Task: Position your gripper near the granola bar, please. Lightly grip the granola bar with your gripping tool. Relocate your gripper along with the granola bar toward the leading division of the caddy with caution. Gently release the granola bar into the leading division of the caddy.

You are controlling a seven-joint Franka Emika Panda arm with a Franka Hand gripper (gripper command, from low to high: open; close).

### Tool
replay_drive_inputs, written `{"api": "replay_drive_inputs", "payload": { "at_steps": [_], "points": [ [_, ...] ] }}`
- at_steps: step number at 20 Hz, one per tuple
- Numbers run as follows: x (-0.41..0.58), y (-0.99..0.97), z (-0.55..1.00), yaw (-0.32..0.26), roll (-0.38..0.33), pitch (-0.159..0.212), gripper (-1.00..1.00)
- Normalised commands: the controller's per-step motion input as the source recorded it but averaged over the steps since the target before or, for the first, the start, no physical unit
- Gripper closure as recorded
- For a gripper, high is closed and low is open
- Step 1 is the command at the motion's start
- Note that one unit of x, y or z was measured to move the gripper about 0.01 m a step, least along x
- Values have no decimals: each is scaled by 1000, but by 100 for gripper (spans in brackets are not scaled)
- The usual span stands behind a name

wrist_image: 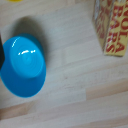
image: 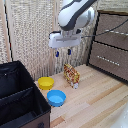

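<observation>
The granola bar (image: 71,75) is a yellow, orange and red packet standing on the wooden table, to the exterior view's right of the bowls. It also shows in the wrist view (wrist_image: 111,27), with red lettering. My gripper (image: 63,52) hangs above it, well clear, with its blue-tipped fingers apart and empty. A dark fingertip shows at the wrist view's left edge. The black caddy (image: 20,100) sits at the exterior view's lower left, split by a cross divider into a near compartment (image: 19,109) and a far one (image: 11,79).
A yellow bowl (image: 46,83) and a blue bowl (image: 56,97) sit between the caddy and the granola bar; the blue bowl fills part of the wrist view (wrist_image: 23,65). A brown drawer cabinet (image: 110,45) stands at the exterior view's right. A slatted screen is behind.
</observation>
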Motion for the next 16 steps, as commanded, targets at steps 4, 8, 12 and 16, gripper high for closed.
{"api": "replay_drive_inputs", "payload": {
  "at_steps": [4,8,12,16],
  "points": [
    [264,-679,-107,-33,37,-7,-100],
    [107,-539,-116,-9,8,0,-100],
    [62,-324,-165,0,1,10,-100],
    [162,-113,-211,1,-28,42,-100]
  ]
}}
